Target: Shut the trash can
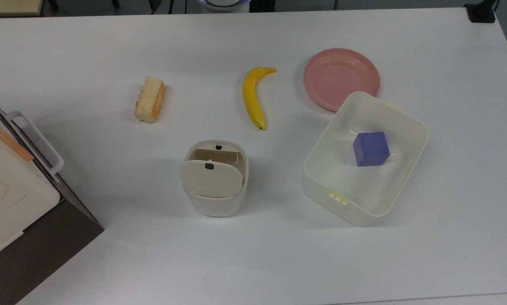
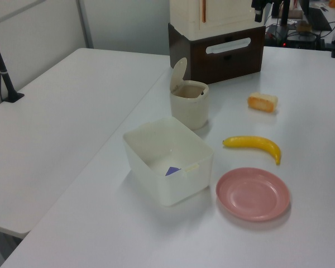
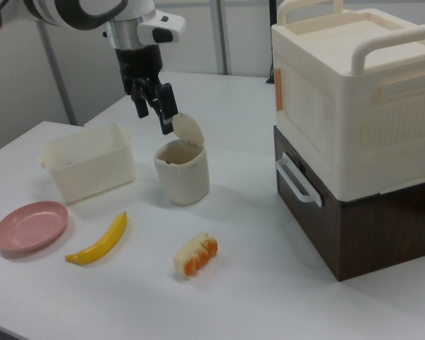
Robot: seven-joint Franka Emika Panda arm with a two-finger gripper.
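The cream-white trash can [image 1: 214, 203] stands near the table's middle with its hinged lid [image 1: 211, 178] raised, and a small dark button shows on the lid. It also appears in the left view [image 2: 190, 109] with the lid [image 2: 178, 73] tilted up, and in the right view [image 3: 182, 177]. In the right view my gripper [image 3: 154, 112] hangs open with nothing held. It appears just above the can and to the left of the raised lid [image 3: 188, 130]. How far it is from the lid in depth I cannot tell.
A translucent tub [image 1: 410, 127] holding a purple cube [image 1: 371, 148] sits at the top view's right of the can. A pink plate [image 1: 341, 78], a banana [image 1: 252, 99] and a bread piece [image 1: 150, 99] lie beyond. A big white and brown box [image 1: 8, 199] stands at the top view's left.
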